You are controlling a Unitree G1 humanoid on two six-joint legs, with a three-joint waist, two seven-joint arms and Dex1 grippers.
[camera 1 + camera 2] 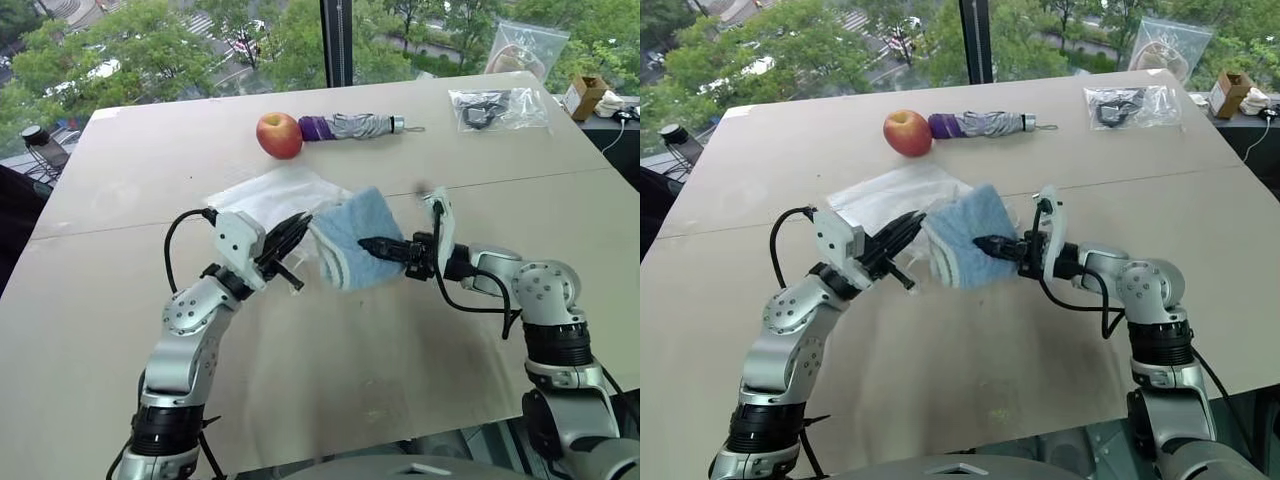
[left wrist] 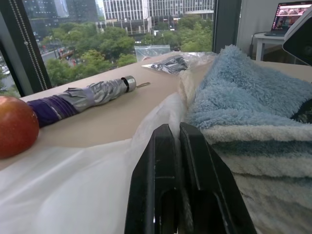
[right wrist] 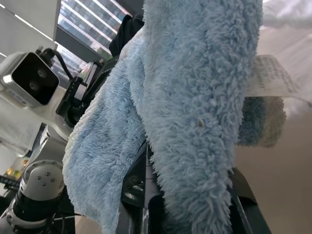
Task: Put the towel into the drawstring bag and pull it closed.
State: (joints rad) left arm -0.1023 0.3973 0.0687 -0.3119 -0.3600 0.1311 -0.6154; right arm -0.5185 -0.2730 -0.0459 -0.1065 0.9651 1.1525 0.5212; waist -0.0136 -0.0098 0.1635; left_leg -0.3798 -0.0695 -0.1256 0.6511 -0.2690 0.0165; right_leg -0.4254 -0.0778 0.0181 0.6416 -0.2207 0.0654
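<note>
A fluffy light-blue towel (image 1: 352,236) with whitish striped trim is hanging pinched in the right gripper (image 1: 372,245)'s fingers; the left gripper (image 1: 297,226)'s fingers, pressed together, are touching the sheer white drawstring bag (image 1: 265,193).

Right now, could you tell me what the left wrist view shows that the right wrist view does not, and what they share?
Left wrist view: the apple, the folded umbrella, a clear plastic bag with dark contents, and the white drawstring bag pinched in the shut left gripper.

Right wrist view: the left arm's wrist camera, and the right gripper clamped on hanging cloth.

Both: the blue towel close up, and the tan table.
</note>
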